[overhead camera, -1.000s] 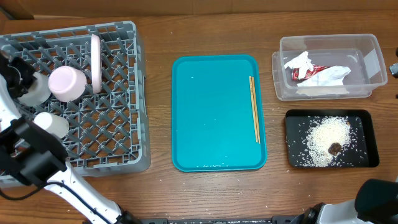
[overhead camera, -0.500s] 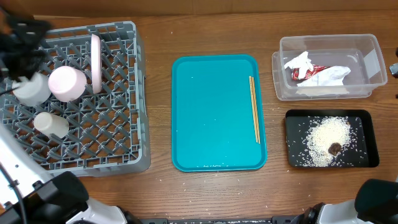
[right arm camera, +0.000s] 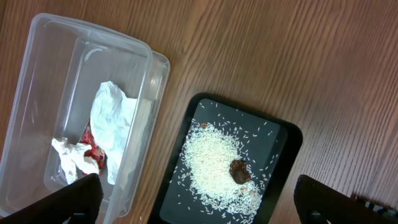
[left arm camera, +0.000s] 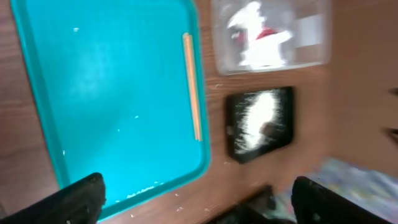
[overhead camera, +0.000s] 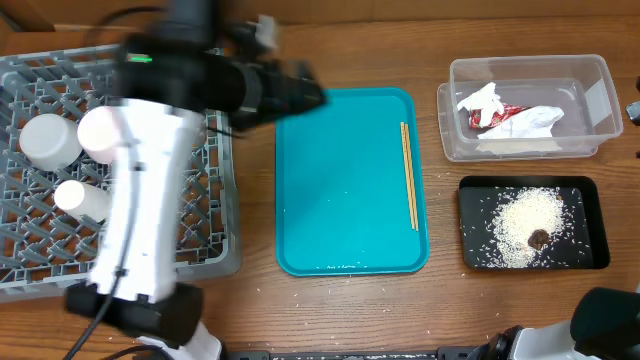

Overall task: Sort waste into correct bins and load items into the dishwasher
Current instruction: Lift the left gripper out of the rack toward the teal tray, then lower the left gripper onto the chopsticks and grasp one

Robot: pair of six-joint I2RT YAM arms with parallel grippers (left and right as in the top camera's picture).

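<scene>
LEFT ARM OVER THE CRATE: The left arm (overhead camera: 150,200) stretches, blurred, across the grey crate (overhead camera: 30,250) at the frame's left. Its hand (left arm camera: 205,200) is released, fingers spread wide with nothing between them, above the teal tray (overhead camera: 340,180) at centre, where two wooden sticks lie along the right side. In the crate sit a pinkish-white bowl (overhead camera: 100,130), a pale bowl (overhead camera: 45,140) and a small white cup (overhead camera: 70,195). At upper right, the clear tub (overhead camera: 605,100) holds the crumpled napkin (overhead camera: 480,100) and red wrapper (overhead camera: 500,117). Below it, the black tray (overhead camera: 588,252) carries rice (overhead camera: 525,225) and a brown scrap (overhead camera: 539,239). The right hand (right arm camera: 202,202), likewise released and empty, hangs to the right of both bins on the bench (overhead camera: 440,310).
</scene>
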